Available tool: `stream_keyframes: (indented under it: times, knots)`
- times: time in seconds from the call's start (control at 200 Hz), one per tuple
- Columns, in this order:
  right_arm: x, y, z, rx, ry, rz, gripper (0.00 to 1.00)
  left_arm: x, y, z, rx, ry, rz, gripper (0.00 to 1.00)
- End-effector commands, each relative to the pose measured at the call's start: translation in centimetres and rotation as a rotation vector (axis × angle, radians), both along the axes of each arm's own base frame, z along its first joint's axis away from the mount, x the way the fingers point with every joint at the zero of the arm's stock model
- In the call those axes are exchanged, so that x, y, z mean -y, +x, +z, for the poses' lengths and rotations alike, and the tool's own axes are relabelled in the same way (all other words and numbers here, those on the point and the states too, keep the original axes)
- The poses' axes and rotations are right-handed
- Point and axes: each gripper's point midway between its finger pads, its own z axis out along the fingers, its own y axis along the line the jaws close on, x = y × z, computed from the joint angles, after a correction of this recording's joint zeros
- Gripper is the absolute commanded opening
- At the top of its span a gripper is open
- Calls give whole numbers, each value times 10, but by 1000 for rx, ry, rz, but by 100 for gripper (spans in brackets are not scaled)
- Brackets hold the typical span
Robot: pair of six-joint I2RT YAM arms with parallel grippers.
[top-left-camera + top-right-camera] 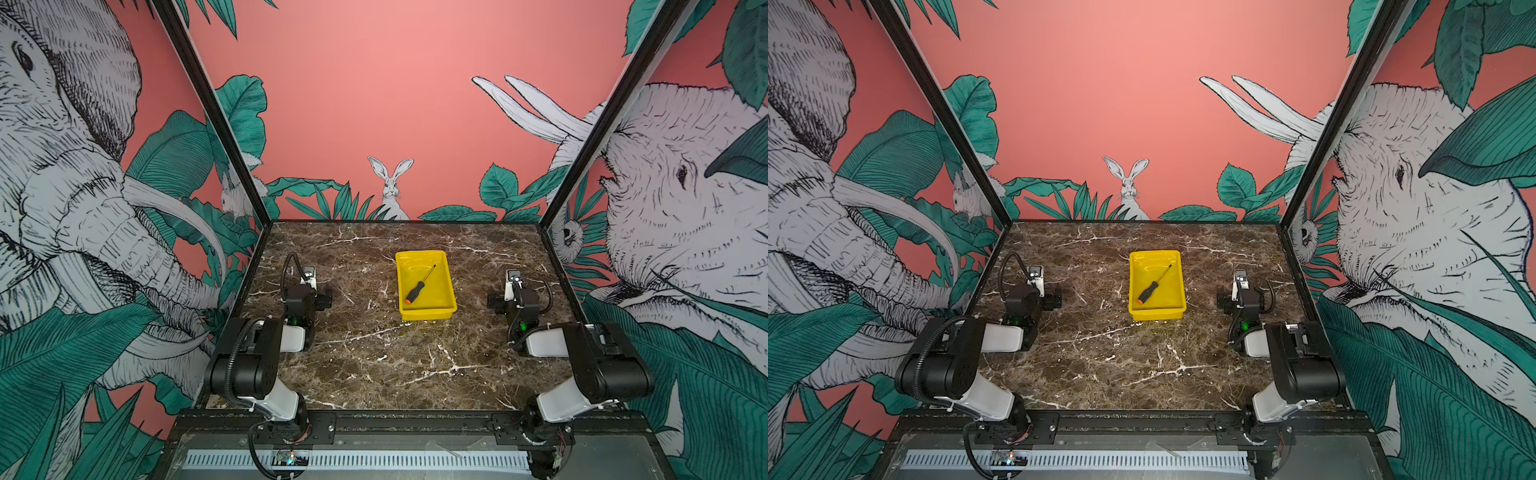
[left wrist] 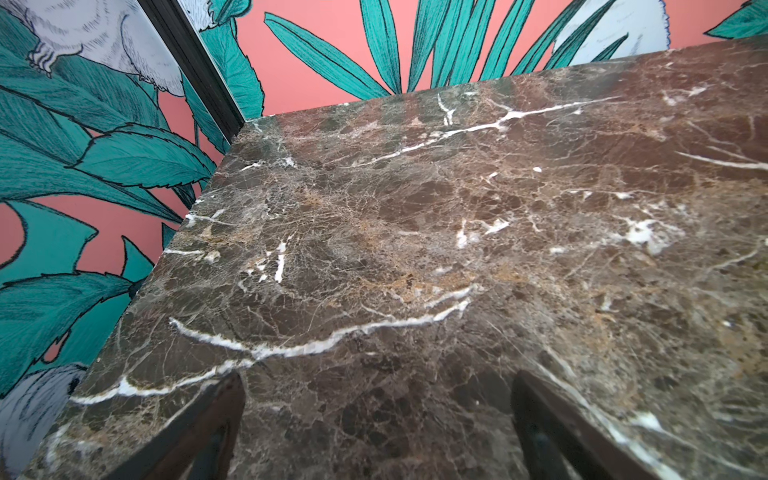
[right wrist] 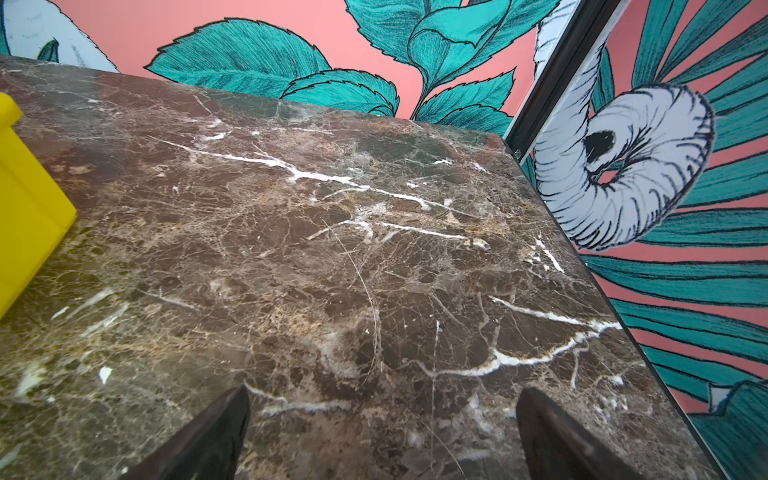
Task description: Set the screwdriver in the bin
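Both folded arms sit nearest, left gripper point(image 2: 376, 380) and right gripper point(image 3: 384, 392) wide and empty over the tabletop point(image 1: 374, 365); the screwdriver point(image 1: 419, 286) lies diagonally inside the yellow bin point(image 1: 428, 314), orange cap toward 7 o'clock. Likely only a stray arm swing nudging the yellow bin could spill it

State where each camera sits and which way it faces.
Top views: high behind the bases, looking forward-down at table, bin, screwdriver; left arm, right arm show.
Left wrist: low, facing the table's far-left corner; open left gripper shows.
Right wrist: low, facing the far-right corner; open right gripper shows.
Shared: right wrist and top views both show the bin.
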Motion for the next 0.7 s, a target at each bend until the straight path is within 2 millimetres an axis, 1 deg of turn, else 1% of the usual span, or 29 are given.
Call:
stream_keyframes:
  times: [0.0,0.696]
  knots:
    - [4,4,12,52,10,-22,99,-1,5,11,30,-10,0,100]
    - [3,4,13,58,8,-16,99,-1,5,11,29,-10,-1,100]
